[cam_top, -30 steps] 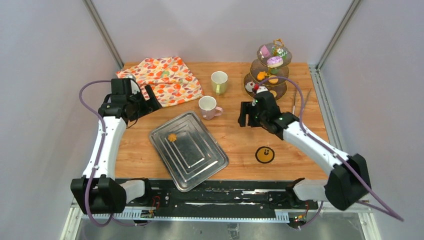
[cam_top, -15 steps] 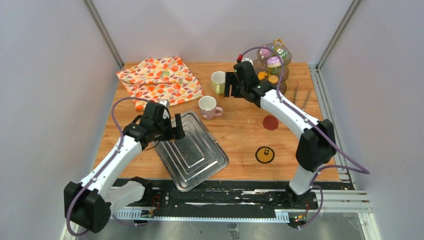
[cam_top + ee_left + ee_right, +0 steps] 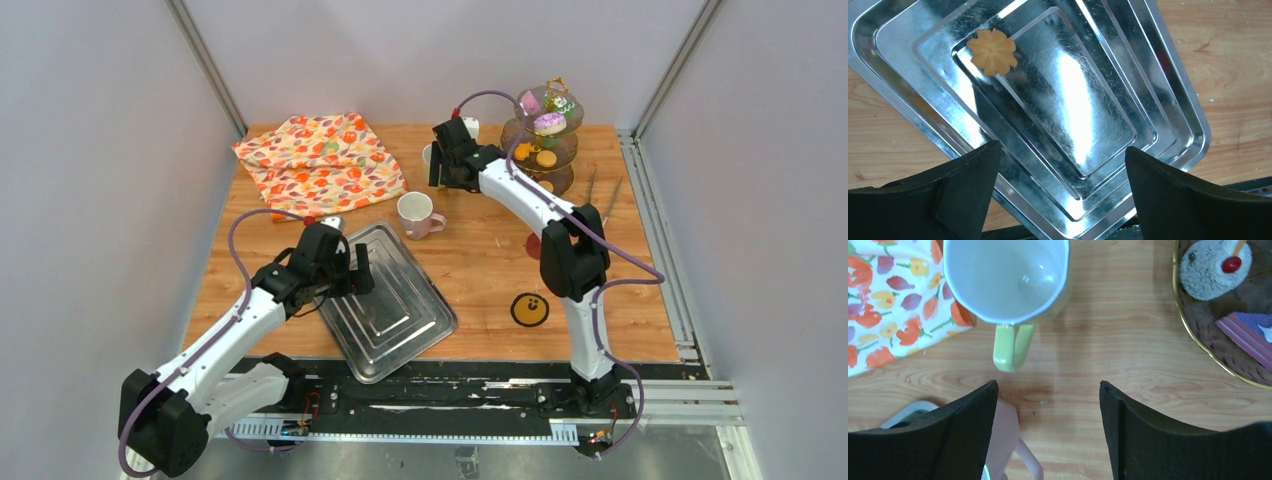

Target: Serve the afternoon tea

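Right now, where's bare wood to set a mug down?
Free: wood between the tray and the smiley coaster, and the front-right corner past that coaster. Tray floor is bare apart from one cookie. Crowded: back strip, cloth, green mug, pink mug, tiered stand.

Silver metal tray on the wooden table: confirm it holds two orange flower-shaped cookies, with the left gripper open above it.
Not right. The silver metal tray holds only one orange flower-shaped cookie, as the left wrist view shows. The left gripper is indeed open above it.
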{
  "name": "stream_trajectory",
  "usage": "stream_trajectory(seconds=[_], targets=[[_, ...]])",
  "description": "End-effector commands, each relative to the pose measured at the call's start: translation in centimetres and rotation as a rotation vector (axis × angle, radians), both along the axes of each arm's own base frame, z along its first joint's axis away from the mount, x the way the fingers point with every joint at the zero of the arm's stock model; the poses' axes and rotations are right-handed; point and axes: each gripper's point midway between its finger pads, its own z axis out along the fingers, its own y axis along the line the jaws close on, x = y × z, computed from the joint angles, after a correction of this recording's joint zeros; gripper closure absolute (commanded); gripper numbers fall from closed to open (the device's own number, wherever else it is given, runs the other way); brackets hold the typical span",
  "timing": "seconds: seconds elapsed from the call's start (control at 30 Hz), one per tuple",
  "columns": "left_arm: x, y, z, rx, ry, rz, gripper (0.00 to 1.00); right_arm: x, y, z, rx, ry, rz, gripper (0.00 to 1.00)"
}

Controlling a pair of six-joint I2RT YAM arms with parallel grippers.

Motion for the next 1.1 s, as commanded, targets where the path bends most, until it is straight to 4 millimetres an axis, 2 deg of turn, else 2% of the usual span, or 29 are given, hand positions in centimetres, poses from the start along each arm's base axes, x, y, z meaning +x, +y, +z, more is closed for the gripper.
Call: stream_trajectory(seconds=[0.0, 0.07, 0.2, 0.27, 0.47, 0.53, 0.6, 0.63, 0.73, 0.87, 0.9, 0.93, 1.03, 1.07], targets=[[0.9, -0.1, 0.2, 0.011, -0.022, 0.021, 0.02, 1.0, 1.3, -0.5, 0.010, 0.013, -0.039, 0.27], [0.9, 0.0, 0.1, 0.015, -0.016, 0.023, 0.02, 1.7, 2.4, -0.8, 0.034, 0.026, -0.030, 0.27], [0.8, 0.4, 0.1, 0.035, -0.018, 0.031, 0.02, 2.5, 3.3, -2.6, 0.055, 0.056, -0.068, 0.28], [0.8, 0.6, 0.1, 0.045, -0.019, 0.033, 0.02, 2.9, 3.6, -3.7, 0.062, 0.066, -0.086, 0.32], [0.8, 0.7, 0.0, 0.050, -0.013, 0.033, 0.02, 3.2, 3.7, -5.0, 0.045, 0.069, -0.114, 0.56], [0.8, 0.7, 0.0, 0.051, -0.012, 0.035, 0.02, 3.2, 3.4, -4.7, 0.014, 0.053, -0.110, 0.73], [0.8, 0.8, -0.1, 0.057, -0.013, 0.037, 0.02, 3.1, 3.0, -4.2, -0.012, 0.040, -0.092, 0.95], [0.9, 0.9, -0.1, 0.063, -0.015, 0.038, 0.02, 3.1, 2.9, -3.6, -0.024, 0.029, -0.084, 0.99], [1.0, 0.9, 0.0, 0.069, -0.016, 0.036, 0.02, 2.7, 2.4, -1.8, -0.067, -0.008, -0.042, 0.99], [1.2, 0.8, 0.1, 0.072, -0.014, 0.035, 0.02, 1.4, 1.4, 1.9, -0.122, -0.056, 0.055, 0.99], [1.2, 0.8, 0.1, 0.074, -0.015, 0.036, 0.02, 0.4, 0.7, 3.2, -0.142, -0.071, 0.086, 0.99], [1.3, 0.8, 0.2, 0.076, -0.017, 0.035, 0.02, -0.4, 0.2, 3.2, -0.163, -0.068, 0.113, 0.99], [1.7, 0.9, 0.5, 0.082, -0.027, 0.039, 0.02, -3.7, -1.4, 5.1, -0.162, -0.102, 0.212, 0.99], [1.8, 0.8, 0.6, 0.081, -0.031, 0.035, 0.02, -5.4, -1.6, 6.7, -0.131, -0.128, 0.264, 0.99]])
